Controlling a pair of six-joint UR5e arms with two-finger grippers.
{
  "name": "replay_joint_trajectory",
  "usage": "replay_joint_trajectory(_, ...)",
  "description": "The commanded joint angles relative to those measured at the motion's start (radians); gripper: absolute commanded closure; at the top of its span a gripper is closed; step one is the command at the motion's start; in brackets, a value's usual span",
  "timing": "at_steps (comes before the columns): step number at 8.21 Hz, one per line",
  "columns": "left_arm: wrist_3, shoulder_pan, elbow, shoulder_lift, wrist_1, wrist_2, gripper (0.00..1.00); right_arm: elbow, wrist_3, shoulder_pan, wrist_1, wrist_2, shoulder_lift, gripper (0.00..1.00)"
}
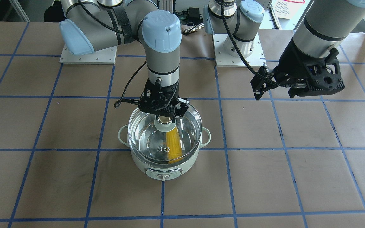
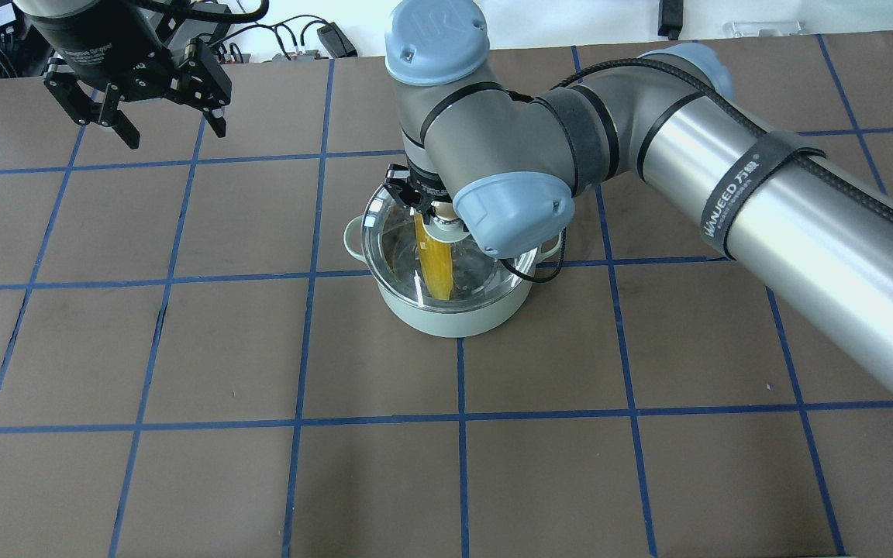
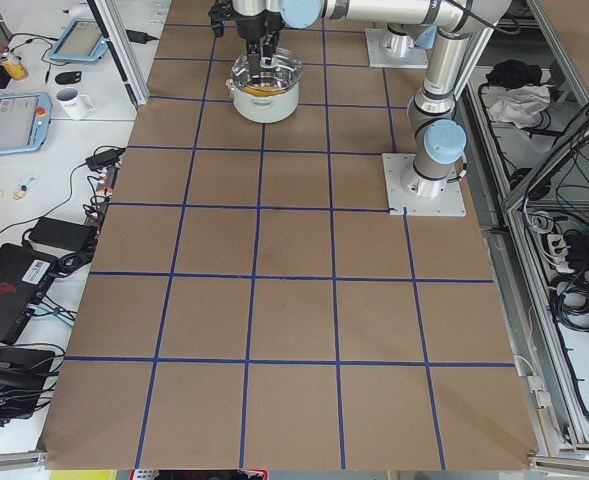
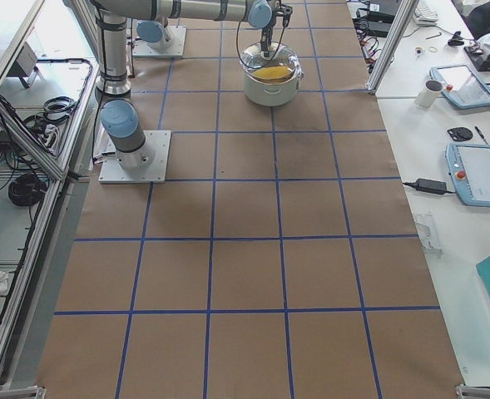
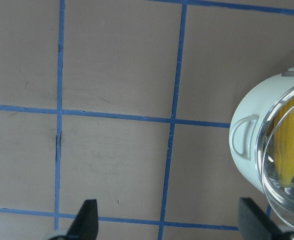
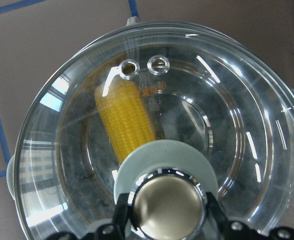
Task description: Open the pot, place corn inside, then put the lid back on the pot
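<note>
1. Your right gripper (image 1: pixel 165 118) is clamped around the knob (image 6: pixel 167 202) of the lid (image 1: pixel 184 126).
2. Your left gripper (image 2: pixel 175 133) hangs wide open and empty, well apart from the pot (image 1: pixel 157 167).
3. The lid covers the pot's mouth; you cannot tell whether it is seated.
4. The corn (image 1: pixel 173 147) lies inside the pot.

Clear glossy glass lid (image 6: pixel 236 110), polished metal knob (image 6: pixel 167 205) — matt brown table cover (image 1: pixel 265 190), perhaps paper.
</note>
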Motion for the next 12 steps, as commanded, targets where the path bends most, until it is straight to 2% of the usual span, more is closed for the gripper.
replay_joint_trajectory(1,-0.002,0.0,-0.005,0.0,0.0,-0.002,0.0,0.0,0.0,0.003,-0.012,-0.001,0.007,0.74)
replay_joint_trajectory(12,0.015,0.0,-0.006,0.004,0.003,0.0,0.0,0.0,-0.016,0.003,-0.015,-0.007,0.022,0.74)
